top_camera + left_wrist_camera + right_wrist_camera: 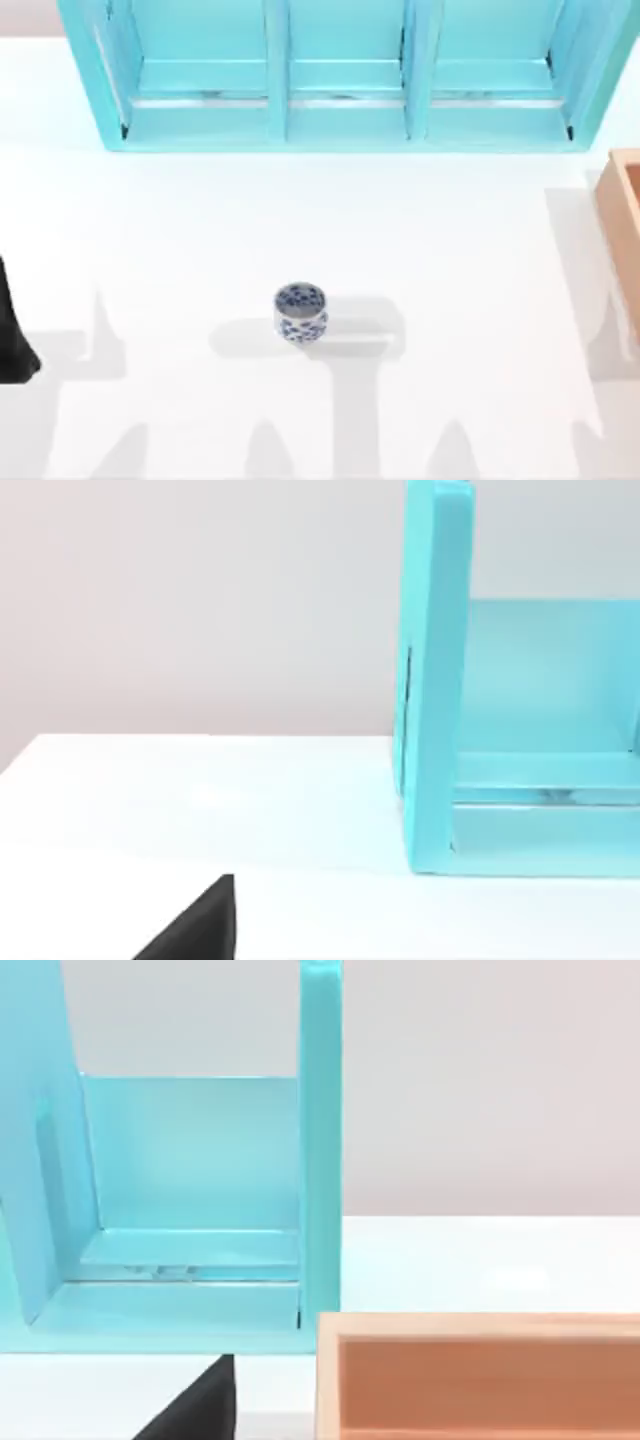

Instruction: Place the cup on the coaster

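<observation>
Left gripper (15,345) at table's 9 o'clock edge, finger state unclear. Cup (300,313) center: prob light, slick, fragile porcelain; grip sides below rim.

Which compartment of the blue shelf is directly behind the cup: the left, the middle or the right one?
The middle compartment of the shelf: the cup stands in line with it.

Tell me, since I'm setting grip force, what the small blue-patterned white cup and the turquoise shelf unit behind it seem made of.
The small squat white cup with blue floral pattern looks like glazed porcelain: a dense blue-on-white motif and smooth wall, so probably hard and slick. The turquoise three-bay shelf unit looks like painted wood or board: flat panels of even matte colour, though plastic cannot be ruled out.
</observation>
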### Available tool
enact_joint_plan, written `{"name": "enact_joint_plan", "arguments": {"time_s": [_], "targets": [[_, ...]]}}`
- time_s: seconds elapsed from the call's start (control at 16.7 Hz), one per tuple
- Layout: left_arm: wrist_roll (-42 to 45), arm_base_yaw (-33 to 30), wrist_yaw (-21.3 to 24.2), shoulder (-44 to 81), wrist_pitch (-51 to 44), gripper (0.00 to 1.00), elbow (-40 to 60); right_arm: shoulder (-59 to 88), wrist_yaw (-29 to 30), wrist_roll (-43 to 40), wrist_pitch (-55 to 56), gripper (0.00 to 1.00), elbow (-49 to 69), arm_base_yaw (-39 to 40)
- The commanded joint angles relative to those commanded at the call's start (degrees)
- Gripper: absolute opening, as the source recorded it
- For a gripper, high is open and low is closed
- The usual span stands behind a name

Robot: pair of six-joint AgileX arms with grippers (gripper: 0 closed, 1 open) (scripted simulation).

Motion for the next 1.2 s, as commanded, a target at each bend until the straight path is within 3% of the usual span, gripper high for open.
{"name": "enact_joint_plan", "arguments": {"time_s": [0.24, 0.48, 1.2], "targets": [[1.08, -1.08, 0.0, 1.67, -1.18, 1.0, 1.07, 0.0, 0.0, 0.0, 0.0, 1.0, 0.0, 0.0], [7.25, -7.33, 0.13, 12.21, -7.9, 1.0, 7.82, 0.0, 0.0, 0.0, 0.0, 1.0, 0.0, 0.0], [35.94, -34.48, 0.85, 79.17, -46.95, 1.0, 52.13, 0.0, 0.0, 0.0, 0.0, 1.0, 0.0, 0.0]]}}
